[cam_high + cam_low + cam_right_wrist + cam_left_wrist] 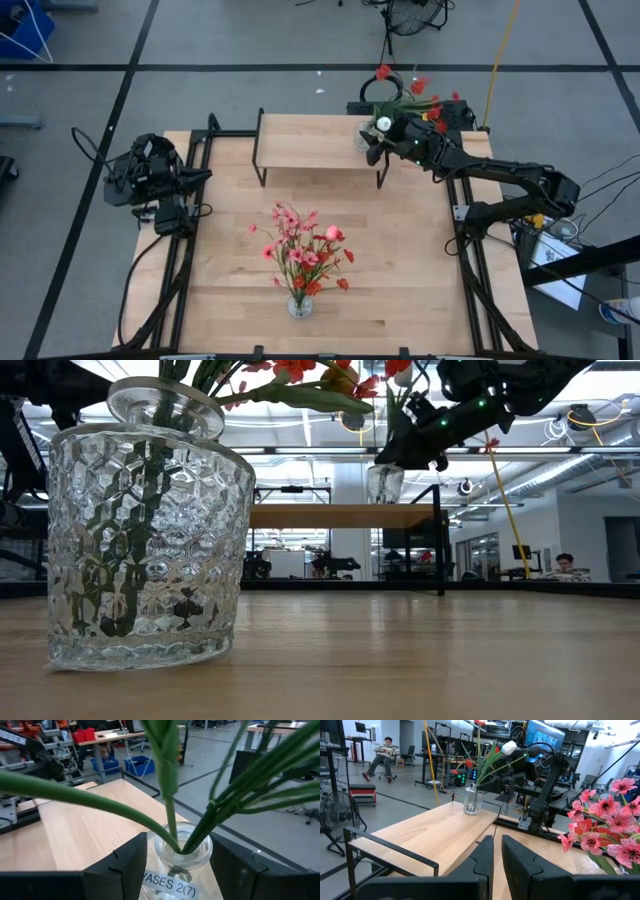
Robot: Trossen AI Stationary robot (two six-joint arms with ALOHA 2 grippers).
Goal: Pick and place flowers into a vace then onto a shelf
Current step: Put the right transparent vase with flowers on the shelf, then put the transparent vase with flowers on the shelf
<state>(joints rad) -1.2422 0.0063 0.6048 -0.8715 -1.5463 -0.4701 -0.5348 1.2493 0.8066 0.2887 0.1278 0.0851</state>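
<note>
A small clear glass vase point(362, 138) with green stalks and red blossoms point(420, 95) stands on the right end of the shelf point(310, 140). My right gripper point(376, 148) is at this vase, with a finger on each side of it. In the low view the vase point(385, 482) rests by its base on the shelf board point(330, 515). A larger faceted glass vase point(300, 305) with pink and red flowers point(305, 245) stands near the table's near edge. My left gripper point(205, 178) waits slightly open at the table's left edge. My right gripper is part open around the small vase point(182, 852), one finger point(125, 867) against each side of the glass body, just under its neck. The fingers come about level from the table's right side. The vase stays upright with its base on the shelf top.
A white flower bud point(384, 123) lies over my right gripper's wrist. The shelf's left part point(435, 832) is bare board. The large vase point(145, 540) fills the low view's left side. A person point(382, 755) sits in the room far beyond the table.
</note>
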